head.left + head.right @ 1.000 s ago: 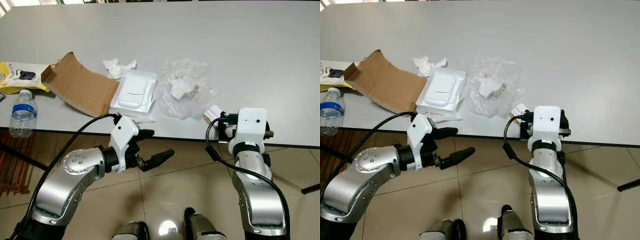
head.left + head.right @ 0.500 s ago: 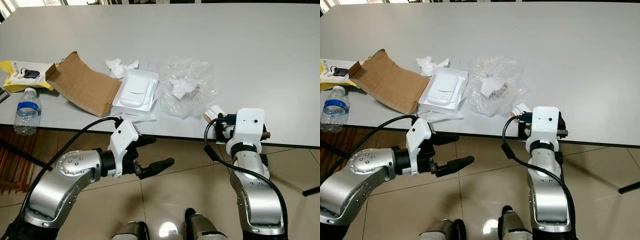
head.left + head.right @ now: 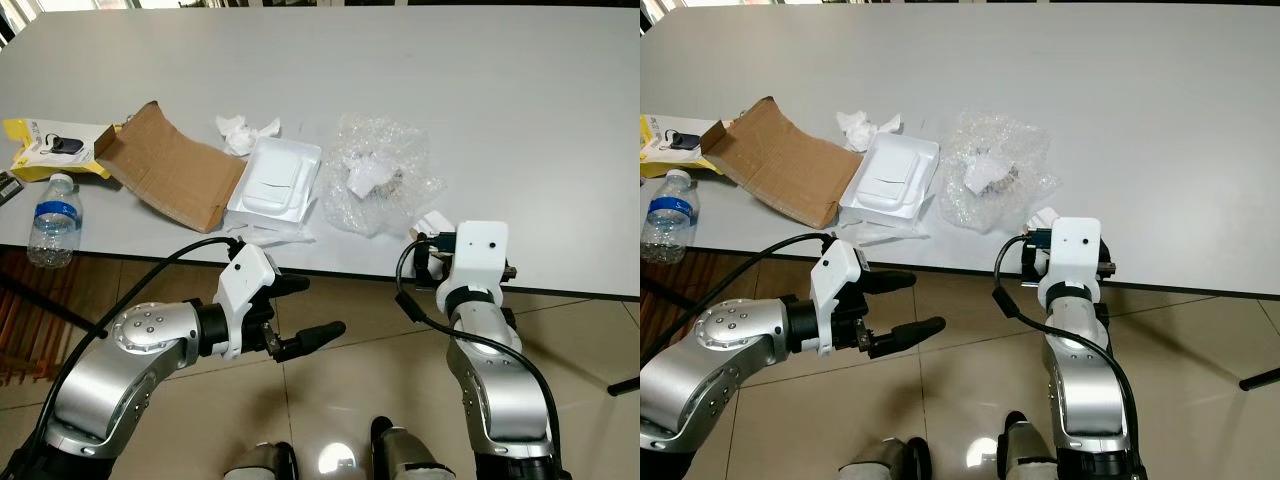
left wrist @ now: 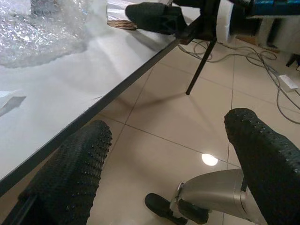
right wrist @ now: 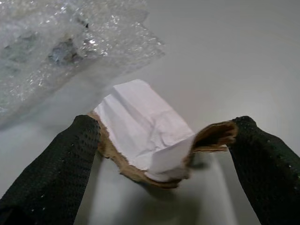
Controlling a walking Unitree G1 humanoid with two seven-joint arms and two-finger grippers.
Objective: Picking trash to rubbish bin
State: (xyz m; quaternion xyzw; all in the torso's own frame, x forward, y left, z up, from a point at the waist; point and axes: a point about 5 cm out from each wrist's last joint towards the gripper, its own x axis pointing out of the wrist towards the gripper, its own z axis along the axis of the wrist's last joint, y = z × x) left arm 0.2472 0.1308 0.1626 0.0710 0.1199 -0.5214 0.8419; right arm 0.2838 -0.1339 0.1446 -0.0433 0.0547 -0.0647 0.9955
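A small scrap of white paper on torn brown card [image 5: 145, 136] lies at the table's near edge [image 3: 432, 221], just in front of the bubble wrap [image 3: 385, 175]. My right gripper [image 5: 165, 125] is open with one finger [image 5: 51, 173] on each side of the scrap, and its jaws stand close to the scrap's edges. In the eye views the white wrist block [image 3: 478, 250] hides one of those fingers. My left gripper [image 3: 324, 304] is open and holds nothing. It hangs past the table edge, over the tiled floor.
On the white table [image 3: 520, 120] lie a bent cardboard sheet [image 3: 170, 180], a crumpled tissue [image 3: 240, 133], a white plastic tray [image 3: 275, 185], a water bottle [image 3: 50, 220] and a yellow package [image 3: 55, 148]. A black stand leg [image 3: 625, 385] crosses the floor at the right.
My right wrist has shifted left along the table edge, closer behind the scrap. The left gripper has shifted a little. The camera has tilted slightly.
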